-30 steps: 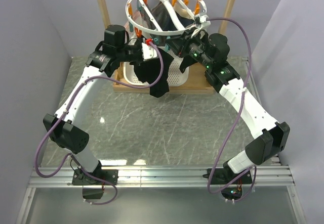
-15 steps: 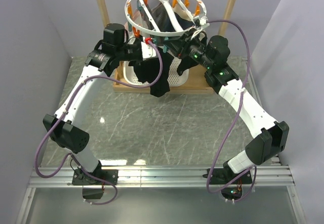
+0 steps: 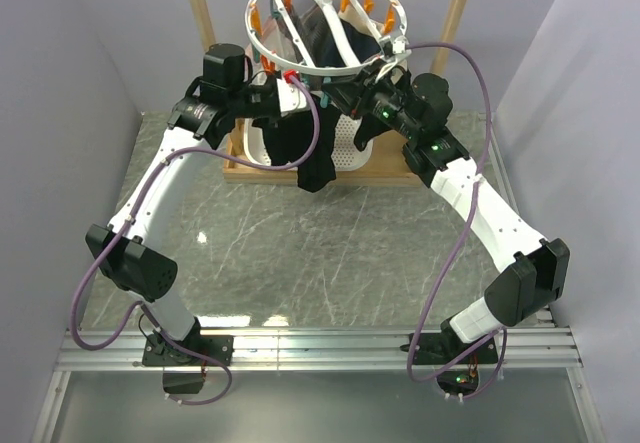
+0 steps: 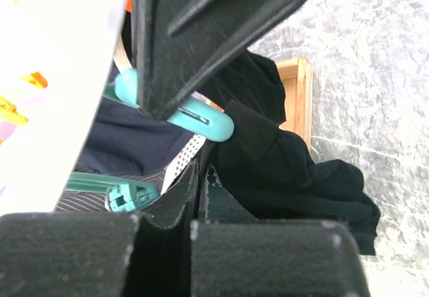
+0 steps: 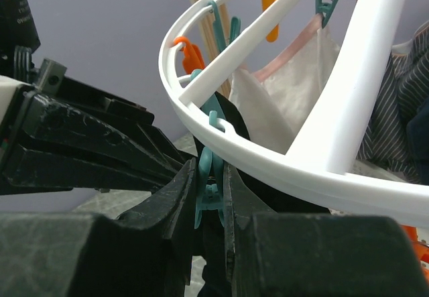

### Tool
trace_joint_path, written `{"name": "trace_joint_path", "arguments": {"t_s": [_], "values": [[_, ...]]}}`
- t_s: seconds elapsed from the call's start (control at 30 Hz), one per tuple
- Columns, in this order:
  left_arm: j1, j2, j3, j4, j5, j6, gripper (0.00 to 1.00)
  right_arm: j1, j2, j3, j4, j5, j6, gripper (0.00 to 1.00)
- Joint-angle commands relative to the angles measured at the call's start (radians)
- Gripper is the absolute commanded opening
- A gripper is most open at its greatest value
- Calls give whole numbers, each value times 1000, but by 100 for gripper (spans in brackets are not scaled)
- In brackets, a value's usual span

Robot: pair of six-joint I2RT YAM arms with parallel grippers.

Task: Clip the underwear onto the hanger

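Two grips, only the left edged nearer the rim of the round white plastic drying hanger (image 5: 281, 169) than a second ago: my left end effector (image 4: 191, 216) pinching the hanging black fabric boxer-brief underwear (image 3: 305, 148), my right end effector (image 5: 209, 196) squeezing a dangling teal plastic clip (image 5: 209, 176), so clipping looks imminent.

Top camera looks down from the near edge; both wrist cameras crowd the far hanger (image 5: 281, 176), sharing its teal clips (image 4: 194, 119)
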Motion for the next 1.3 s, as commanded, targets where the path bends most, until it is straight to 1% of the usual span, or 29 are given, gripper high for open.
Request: {"name": "trace_joint_path", "arguments": {"t_s": [0.0, 0.27, 0.33, 0.47, 0.57, 0.8, 1.1, 1.27], "values": [[4, -3, 54, 35, 51, -20, 0, 15, -35, -30, -50, -121, -8, 0], [6, 2, 70, 55, 57, -43, 0, 12, -35, -38, -43, -138, -6, 0], [9, 2, 74, 76, 62, -72, 0, 14, -38, -41, -40, -141, -8, 0], [12, 13, 102, 56, 95, -70, 0, 15, -43, -58, -21, -130, 1, 0], [13, 14, 104, 41, 123, -66, 0, 11, -47, -76, 6, -104, 23, 0], [19, 8, 96, 30, 149, -80, 0, -8, -57, -131, 169, -113, 104, 0], [41, 8, 97, 90, 186, -173, 0, -9, -54, -156, 212, -138, 118, 0], [49, 9, 94, 125, 201, -216, 0, -12, -51, -170, 244, -171, 156, 0]]}}
